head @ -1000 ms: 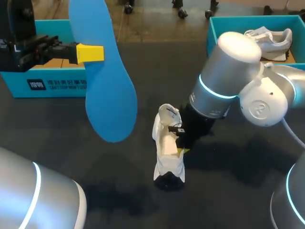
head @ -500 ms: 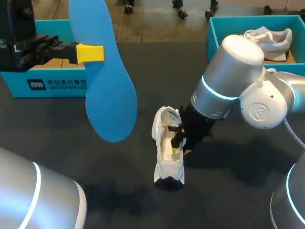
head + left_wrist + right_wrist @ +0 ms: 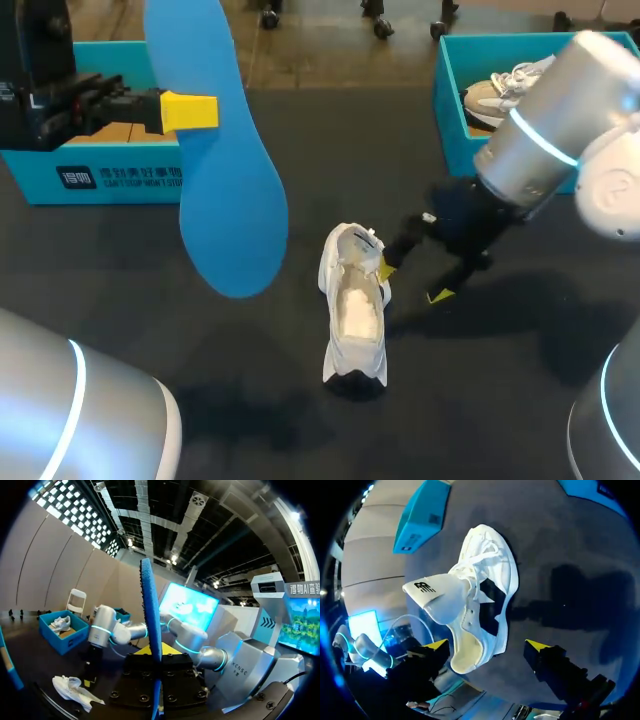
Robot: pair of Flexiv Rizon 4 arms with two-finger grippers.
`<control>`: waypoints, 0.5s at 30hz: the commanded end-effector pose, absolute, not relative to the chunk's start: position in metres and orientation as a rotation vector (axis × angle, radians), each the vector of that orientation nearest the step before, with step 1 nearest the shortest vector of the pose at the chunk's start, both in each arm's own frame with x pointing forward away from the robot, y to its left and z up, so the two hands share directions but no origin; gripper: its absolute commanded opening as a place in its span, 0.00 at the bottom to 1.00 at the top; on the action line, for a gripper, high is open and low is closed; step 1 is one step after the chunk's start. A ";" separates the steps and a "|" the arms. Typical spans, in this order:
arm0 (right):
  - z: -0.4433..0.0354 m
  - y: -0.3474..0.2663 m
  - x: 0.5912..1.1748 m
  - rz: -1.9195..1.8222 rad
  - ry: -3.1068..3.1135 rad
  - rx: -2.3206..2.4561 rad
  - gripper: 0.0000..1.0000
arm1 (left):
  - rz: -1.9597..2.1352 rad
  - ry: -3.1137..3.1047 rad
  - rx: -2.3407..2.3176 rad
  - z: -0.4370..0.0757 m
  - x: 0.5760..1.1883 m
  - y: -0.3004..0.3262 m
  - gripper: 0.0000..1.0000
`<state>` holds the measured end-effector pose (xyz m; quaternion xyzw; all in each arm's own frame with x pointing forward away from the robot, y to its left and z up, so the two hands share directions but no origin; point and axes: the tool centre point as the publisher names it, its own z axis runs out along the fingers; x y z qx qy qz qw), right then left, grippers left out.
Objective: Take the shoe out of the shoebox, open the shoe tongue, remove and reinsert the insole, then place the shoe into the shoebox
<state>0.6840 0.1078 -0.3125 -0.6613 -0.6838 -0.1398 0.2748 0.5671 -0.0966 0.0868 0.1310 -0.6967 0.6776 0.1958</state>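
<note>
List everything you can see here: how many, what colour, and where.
white lace-up sneaker: one, white, mid-table, tongue pulled open.
blue foam insole: one, blue, held up over the table's left half.
teal cardboard shoebox: two, teal, one far left, the other far right.
pale grey sneaker: one, grey-white, inside the far right box.
dark table: one, black.
left gripper: yellow tips, shut on the insole.
right gripper: yellow tips, open, beside the white sneaker.

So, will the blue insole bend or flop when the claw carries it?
Probably stiff: the blue insole looks straight on both sides of the left claw, which grips only its edge. Likely light, since it looks thin.
</note>
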 end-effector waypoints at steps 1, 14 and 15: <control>-0.311 0.100 0.677 -0.412 -1.821 -1.774 1.00 | 1.893 -1.954 0.364 0.088 0.569 -0.098 0.00; -0.216 0.082 0.694 -0.909 -1.636 -1.461 1.00 | 1.893 -1.954 0.364 0.088 0.569 -0.098 0.00; -0.211 0.082 0.695 -0.918 -1.640 -1.421 1.00 | 1.893 -1.954 0.364 0.088 0.569 -0.098 0.00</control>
